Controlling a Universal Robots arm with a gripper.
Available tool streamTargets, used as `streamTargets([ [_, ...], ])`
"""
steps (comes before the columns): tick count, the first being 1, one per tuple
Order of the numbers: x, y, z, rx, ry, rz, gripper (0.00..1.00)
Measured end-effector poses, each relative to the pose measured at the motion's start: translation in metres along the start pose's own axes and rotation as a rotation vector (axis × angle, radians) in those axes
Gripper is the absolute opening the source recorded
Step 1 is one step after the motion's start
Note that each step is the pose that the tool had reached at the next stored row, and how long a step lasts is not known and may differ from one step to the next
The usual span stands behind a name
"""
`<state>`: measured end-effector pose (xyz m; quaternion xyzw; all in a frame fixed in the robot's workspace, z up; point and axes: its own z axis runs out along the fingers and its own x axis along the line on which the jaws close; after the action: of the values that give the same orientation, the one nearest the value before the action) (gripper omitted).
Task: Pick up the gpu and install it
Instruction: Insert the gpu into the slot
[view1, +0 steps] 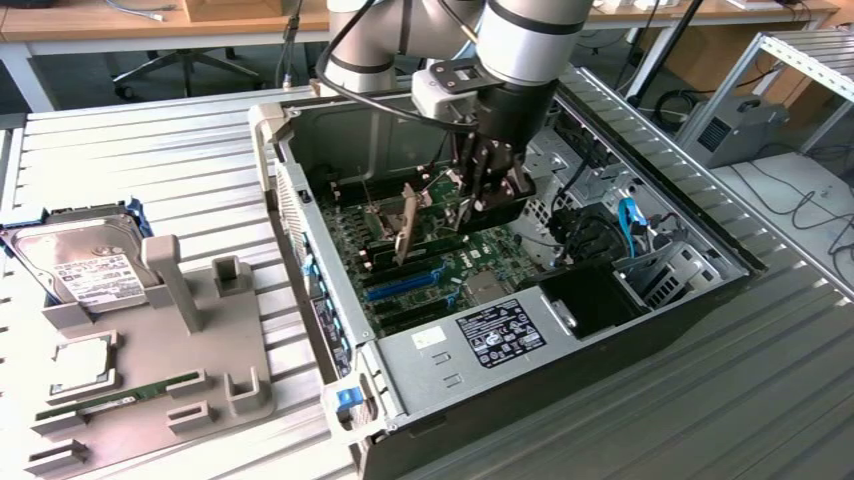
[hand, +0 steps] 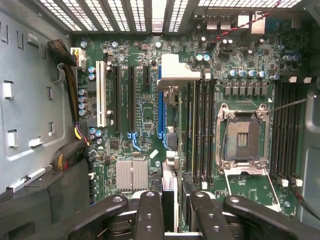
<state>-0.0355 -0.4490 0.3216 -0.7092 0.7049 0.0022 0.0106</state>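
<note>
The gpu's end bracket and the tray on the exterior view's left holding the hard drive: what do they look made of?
The gpu's end bracket looks like bare sheet metal, judging by its thin, bent tab. The tray looks like matte beige plastic, possibly printed, with dull, blocky holders. The hard drive shows a shiny metal case under a white label.

In the centre of the frame an open computer case (view1: 400, 380) lies on a slatted metal table (view1: 147, 160), its green motherboard (view1: 441, 265) exposed. The robot arm (view1: 527, 40) comes down from the top centre, and its gripper (view1: 483, 200) is inside the case, closed on the gpu (view1: 501, 195), which it holds edge-down just above the motherboard. At lower left a grey parts holder (view1: 160, 370) carries a hard drive (view1: 87, 265), a CPU (view1: 80, 365) and a RAM stick (view1: 120, 398).
</note>
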Motion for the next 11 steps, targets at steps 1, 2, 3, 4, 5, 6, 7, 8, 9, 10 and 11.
streamTargets([
  [1, 0.0, 0.0002, 0.0, -0.0001, 0.0, 0.0, 0.26],
  [2, 0.0, 0.0004, 0.0, -0.0001, 0.0, 0.0, 0.26],
  [3, 0.0, 0.0006, 0.0001, 0.0, 0.0, 0.0, 0.26],
  [4, 0.0, 0.0008, 0.0001, 0.0001, 0.0001, 0.0, 0.26],
  [5, 0.0, 0.001, 0.0001, 0.0001, -0.0001, 0.0, 0.26],
  [6, 0.0, 0.0012, 0.0001, 0.0, 0.0, 0.0, 0.26],
  [7, 0.0, 0.0015, 0.0002, 0.0, 0.0, 0.0, 0.26],
  [8, 0.0, 0.0016, 0.0002, 0.0, 0.0, 0.0, 0.26],
  [9, 0.0, 0.0019, 0.0002, 0.0, 0.0, 0.0, 0.26],
  [10, 0.0, 0.0023, 0.0002, 0.0, 0.0, 0.0, 0.26],
  [11, 0.0, 0.003, 0.0003, 0.0001, -0.0001, 0.0, 0.26],
])
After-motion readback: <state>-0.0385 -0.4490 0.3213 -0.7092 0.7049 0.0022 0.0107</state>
